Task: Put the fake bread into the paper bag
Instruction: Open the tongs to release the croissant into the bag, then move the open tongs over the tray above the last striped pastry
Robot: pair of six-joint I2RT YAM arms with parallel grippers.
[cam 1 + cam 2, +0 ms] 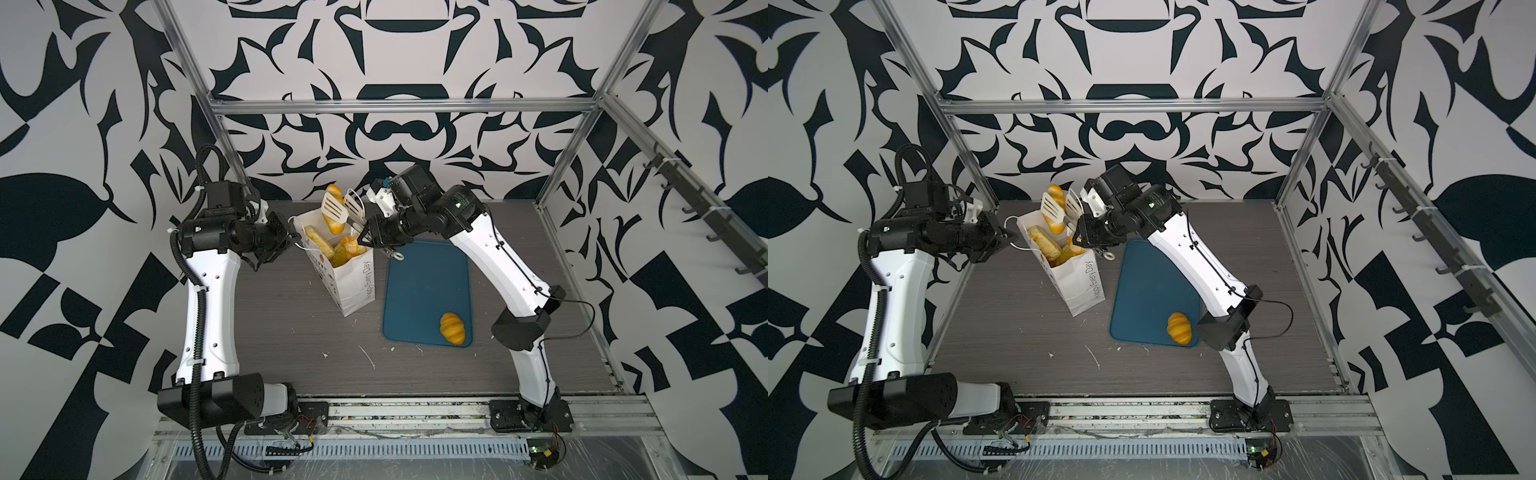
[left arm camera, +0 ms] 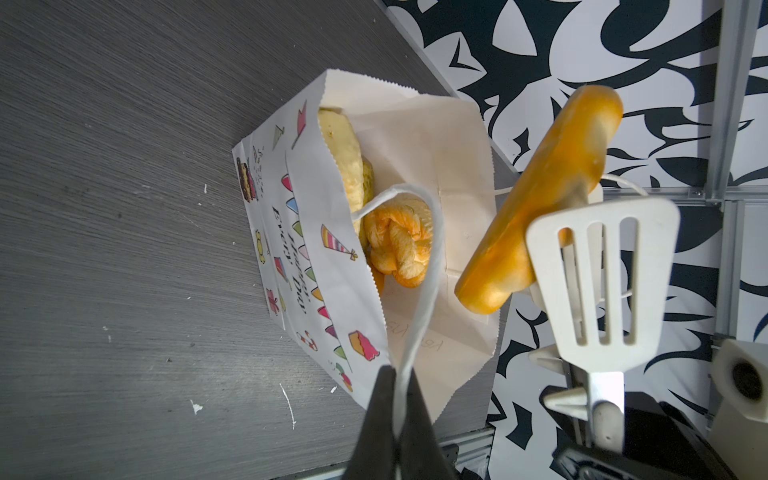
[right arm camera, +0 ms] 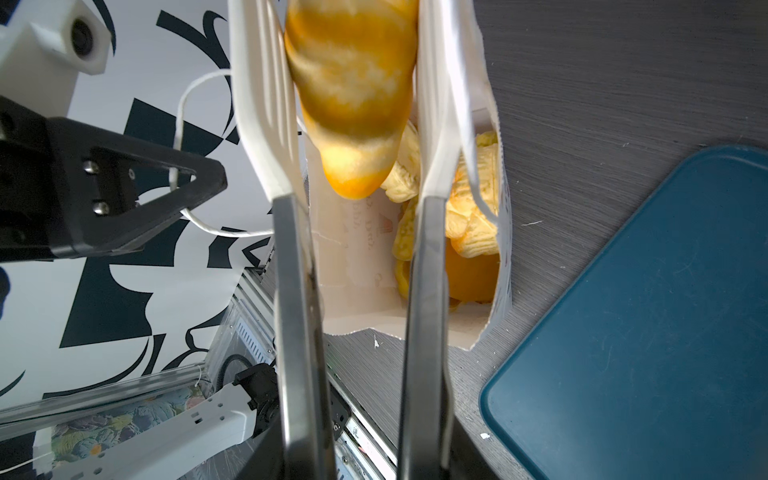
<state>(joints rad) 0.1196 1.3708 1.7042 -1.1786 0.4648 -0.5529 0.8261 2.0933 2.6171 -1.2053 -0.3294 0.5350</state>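
The white paper bag [image 1: 353,286] [image 1: 1084,286] stands open on the table with several pieces of fake bread [image 1: 320,242] [image 2: 399,245] inside. My left gripper [image 1: 293,241] [image 2: 401,382] is shut on the bag's cord handle [image 2: 419,291], pulling that side outward. My right gripper [image 1: 365,237] [image 1: 1077,237] grips white slotted tongs [image 1: 353,208] [image 3: 424,291]. A long golden loaf [image 1: 334,210] [image 2: 540,199] [image 3: 353,104] stands between the tong blades, lower end at the bag's mouth. One croissant [image 1: 452,328] [image 1: 1178,328] lies on the teal tray [image 1: 424,282].
The teal tray [image 1: 1150,282] [image 3: 665,332] lies flat just right of the bag, under my right forearm. Aluminium frame posts and patterned walls close in the back and sides. White scuffs mark the grey tabletop [image 1: 291,332] in front of the bag.
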